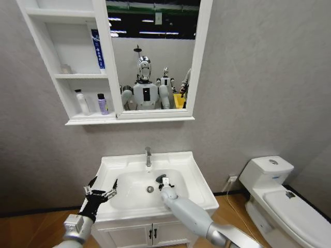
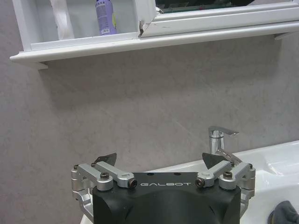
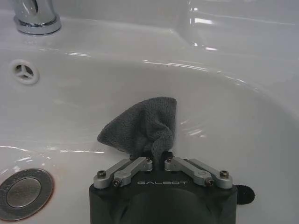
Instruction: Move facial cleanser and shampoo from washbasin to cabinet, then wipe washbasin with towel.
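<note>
My right gripper is down in the bowl of the white washbasin, beside the drain, shut on the dark grey towel. The towel bunches up from between the fingers and rests against the bowl's wall. My left gripper hovers open over the basin's left rim with nothing in it; its wrist view faces the wall and the chrome tap. A white bottle and a purple bottle stand on the cabinet's lowest shelf; I cannot tell which is cleanser and which shampoo.
A mirror joins the cabinet on its right. The tap stands at the basin's back edge. A white toilet stands at the right. White cupboard doors sit under the basin.
</note>
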Robot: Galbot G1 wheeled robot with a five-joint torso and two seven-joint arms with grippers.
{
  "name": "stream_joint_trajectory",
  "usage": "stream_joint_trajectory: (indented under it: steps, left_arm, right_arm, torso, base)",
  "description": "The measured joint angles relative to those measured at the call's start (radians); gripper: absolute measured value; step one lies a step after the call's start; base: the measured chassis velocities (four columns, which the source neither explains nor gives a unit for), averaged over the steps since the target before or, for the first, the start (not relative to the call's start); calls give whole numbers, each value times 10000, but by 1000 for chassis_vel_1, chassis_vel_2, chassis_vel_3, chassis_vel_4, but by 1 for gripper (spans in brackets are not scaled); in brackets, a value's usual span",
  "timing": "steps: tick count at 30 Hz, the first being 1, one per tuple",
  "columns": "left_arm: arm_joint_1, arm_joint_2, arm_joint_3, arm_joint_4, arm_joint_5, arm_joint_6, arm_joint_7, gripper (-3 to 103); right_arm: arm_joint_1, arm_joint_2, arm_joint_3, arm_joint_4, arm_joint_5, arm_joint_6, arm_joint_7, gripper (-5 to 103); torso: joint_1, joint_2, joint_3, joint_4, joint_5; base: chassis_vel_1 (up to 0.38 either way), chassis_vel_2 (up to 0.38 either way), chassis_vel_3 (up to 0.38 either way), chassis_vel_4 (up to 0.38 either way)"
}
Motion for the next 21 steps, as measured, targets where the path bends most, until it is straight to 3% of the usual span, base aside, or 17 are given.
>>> stream_joint_trajectory:
  steps: [8, 13, 21]
  left_arm:
    - [-1, 0, 0, 0, 0, 0, 0, 100]
    - [-1, 0, 0, 0, 1, 0, 0, 100]
    - [-1, 0, 0, 0, 1, 0, 0, 100]
  right_arm:
    - [-143, -119, 16, 602, 901, -100, 170, 7]
    - [144, 450, 76, 442, 2289, -550, -277, 7]
    - [331, 1154, -285, -207, 3289, -959, -1023, 7]
  torso:
    - [2, -1, -1, -3, -2]
    - [1, 0, -3, 8, 3]
    - [-1, 2, -4, 2, 2]
  base:
    - [0, 0, 0, 0]
    - [0, 0, 0, 0]
    - [0, 0, 0, 0]
